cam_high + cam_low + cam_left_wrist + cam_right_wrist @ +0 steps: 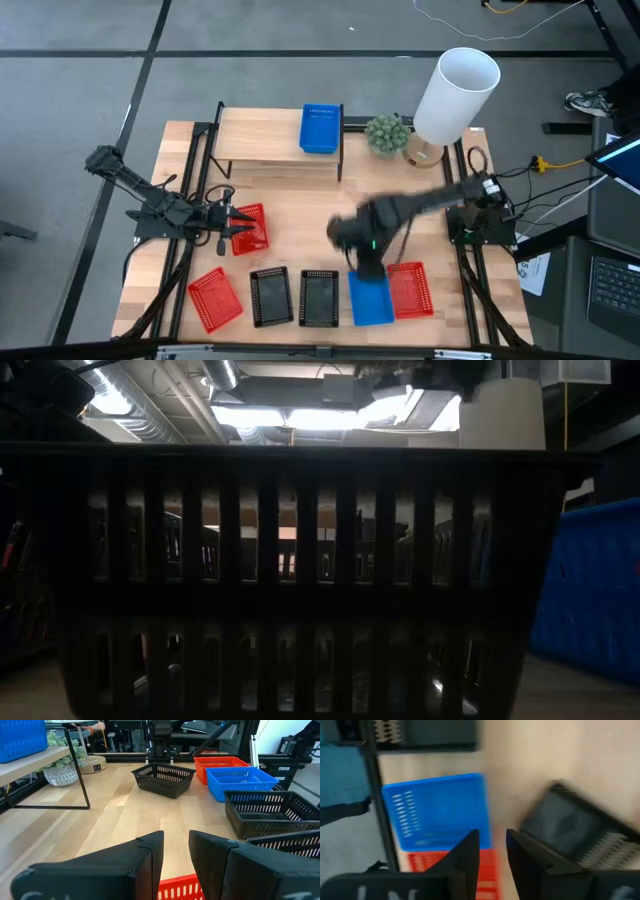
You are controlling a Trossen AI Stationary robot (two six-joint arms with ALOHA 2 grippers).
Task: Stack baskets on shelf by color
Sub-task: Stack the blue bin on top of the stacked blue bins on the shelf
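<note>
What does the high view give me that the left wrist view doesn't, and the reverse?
Only the high view: a red plastic mesh basket at the front left corner. Only the left wrist view: a third black plastic mesh basket, hidden from above by the right arm. Both: the blue plastic mesh basket on the light wood shelf, and the left gripper at another red basket.

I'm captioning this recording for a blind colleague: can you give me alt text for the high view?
Seen from above, the right gripper hovers over a blue basket in the front row, while the left gripper sits at a red basket. One blue basket already rests on the shelf.
</note>
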